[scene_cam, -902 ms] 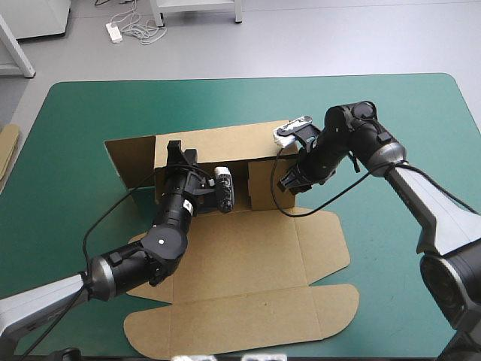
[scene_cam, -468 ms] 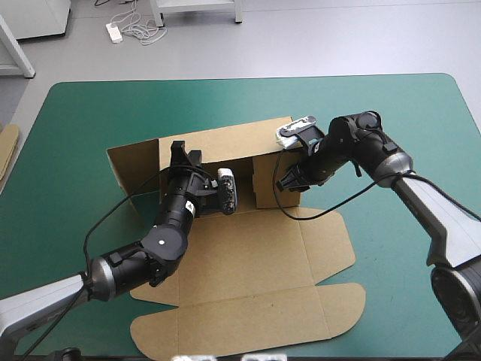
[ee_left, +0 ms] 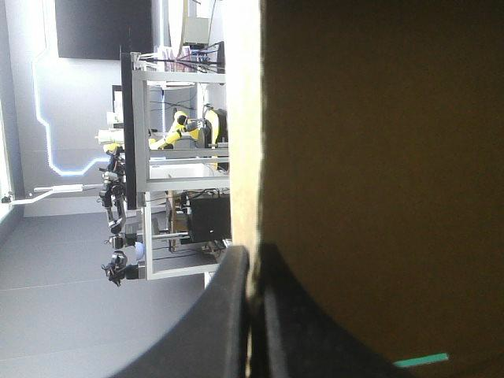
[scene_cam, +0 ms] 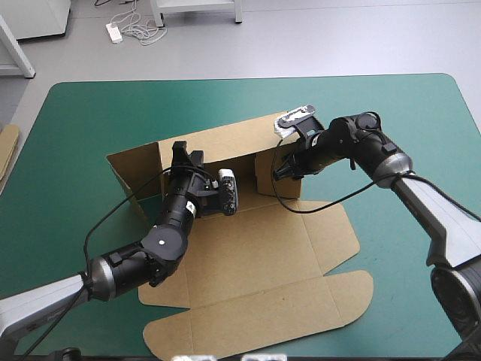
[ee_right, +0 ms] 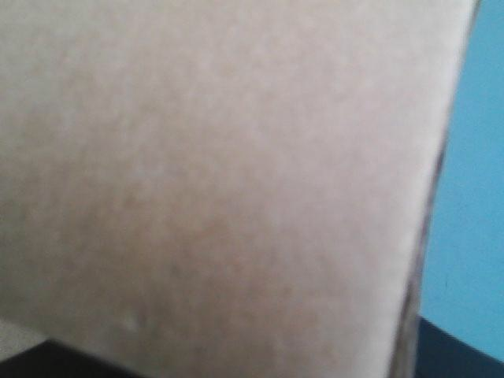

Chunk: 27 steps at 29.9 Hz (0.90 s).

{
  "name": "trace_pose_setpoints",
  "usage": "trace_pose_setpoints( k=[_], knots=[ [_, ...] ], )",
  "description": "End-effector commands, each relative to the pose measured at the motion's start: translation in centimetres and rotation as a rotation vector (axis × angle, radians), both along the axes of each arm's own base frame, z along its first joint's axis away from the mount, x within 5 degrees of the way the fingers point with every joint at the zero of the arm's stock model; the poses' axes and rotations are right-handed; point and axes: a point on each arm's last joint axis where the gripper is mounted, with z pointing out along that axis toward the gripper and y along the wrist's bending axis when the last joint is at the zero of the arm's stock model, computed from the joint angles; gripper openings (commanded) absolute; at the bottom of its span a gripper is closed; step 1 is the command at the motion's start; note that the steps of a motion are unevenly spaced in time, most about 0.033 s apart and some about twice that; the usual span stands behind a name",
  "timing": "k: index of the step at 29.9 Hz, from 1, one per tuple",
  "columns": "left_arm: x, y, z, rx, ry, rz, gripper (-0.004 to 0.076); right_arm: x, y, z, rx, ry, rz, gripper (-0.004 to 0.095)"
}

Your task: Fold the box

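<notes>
At the middle of the teal-green table [scene_cam: 391,105] lies the brown box [scene_cam: 248,248], its far wall raised upright and its other panels spread flat toward the near edge. The left gripper [ee_left: 250,264] pinches the raised wall's top edge, its black fingers pressed together on the board. The right gripper [scene_cam: 283,170] sits at the wall's right end flap; whether it grips cannot be told.
</notes>
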Motion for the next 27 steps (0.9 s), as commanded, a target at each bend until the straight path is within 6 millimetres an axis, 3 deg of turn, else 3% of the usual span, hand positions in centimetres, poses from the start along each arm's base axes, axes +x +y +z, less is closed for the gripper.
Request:
trace_pose_setpoints(
  k=[1,13,19,23,27],
  knots=[
    [-0.3,-0.1,1.8,-0.037,-0.062,-0.02,-0.0009,-0.2,0.0,2.5,0.073,-0.121,-0.008,0.0474],
    [-0.3,-0.1,1.9,-0.035,-0.063,-0.02,-0.0009,1.3,0.9,0.8,0.135,-0.127,-0.043,0.0458],
    [-0.3,-0.1,1.8,-0.036,-0.062,-0.024,-0.0009,2.2,1.2,-0.4,0.155,-0.111,-0.08,0.0253],
    [-0.3,-0.2,1.8,-0.036,-0.059,-0.033,-0.0009,2.5,1.4,-1.2,0.155,-0.088,-0.085,0.0005],
    [-0.4,-0.4,1.8,-0.032,-0.06,-0.051,-0.0009,2.5,1.5,-1.1,0.181,-0.077,-0.105,-0.0017]
  ],
)
